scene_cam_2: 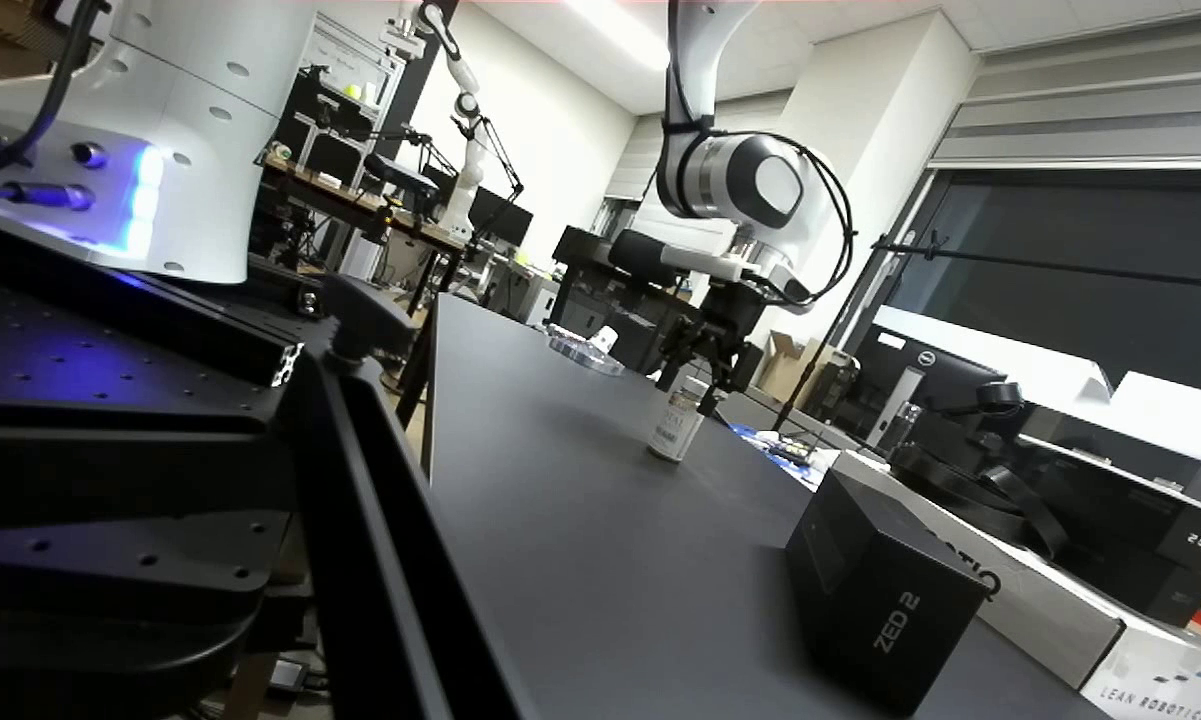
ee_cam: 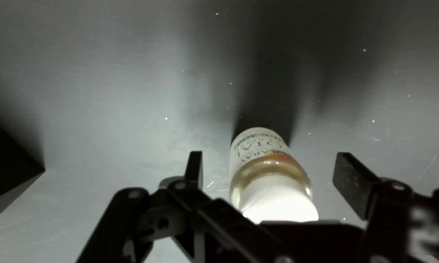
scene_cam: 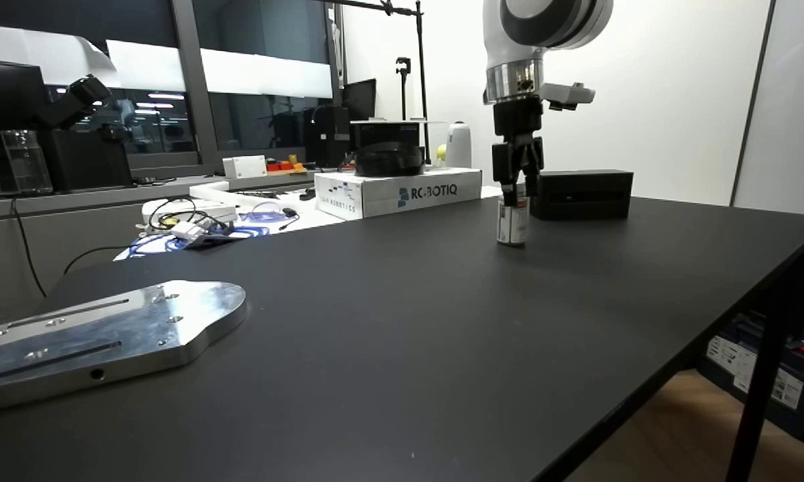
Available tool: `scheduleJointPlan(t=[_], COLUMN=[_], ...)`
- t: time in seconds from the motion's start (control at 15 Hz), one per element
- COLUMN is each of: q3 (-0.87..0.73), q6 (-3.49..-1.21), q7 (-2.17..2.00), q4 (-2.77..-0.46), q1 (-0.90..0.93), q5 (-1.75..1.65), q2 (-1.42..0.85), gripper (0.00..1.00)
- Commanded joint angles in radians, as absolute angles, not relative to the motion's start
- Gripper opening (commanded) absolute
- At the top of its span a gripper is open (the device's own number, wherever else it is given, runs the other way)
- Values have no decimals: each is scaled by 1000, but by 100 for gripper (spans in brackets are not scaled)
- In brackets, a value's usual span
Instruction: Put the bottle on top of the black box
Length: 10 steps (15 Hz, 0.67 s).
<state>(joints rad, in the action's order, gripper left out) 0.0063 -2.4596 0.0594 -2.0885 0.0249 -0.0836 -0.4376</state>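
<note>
Nearest in the wrist view is the gripper, its two fingers spread apart with a gap on either side of the bottle and neither touching it. The bottle stands upright on the dark table between those fingers, not yet lifted. It has a white cap, a clear, amber-tinted shoulder and a printed label around its straight body. It looks light and stiff-walled, though whether it is glass or plastic cannot be told, nor how full it is; a moderate, even squeeze seems the safe choice. The rounded shoulder is likely to be slippery, so the labelled body just below it seems the best hold, with both fingers closing together, since a push from one side could tip so slim a thing. Farther off, apart from the bottle, lies the black box; its flat top looks roomy enough for the base. Beyond that, in both exterior views, a long white carton sits past the table's edge.
</note>
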Motion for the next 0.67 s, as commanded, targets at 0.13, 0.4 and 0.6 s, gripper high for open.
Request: scheduleJointPlan(t=[0.13,0.4,0.6], q3=[5,-1,-26], q6=[-2462,-2421,-2358], q7=[66,68,60], q4=[-2086,-2080,-2069], q1=[15,-4,-22], q5=[-80,-65,-79], q2=[-417,-350,-263], gripper=[47,29,29])
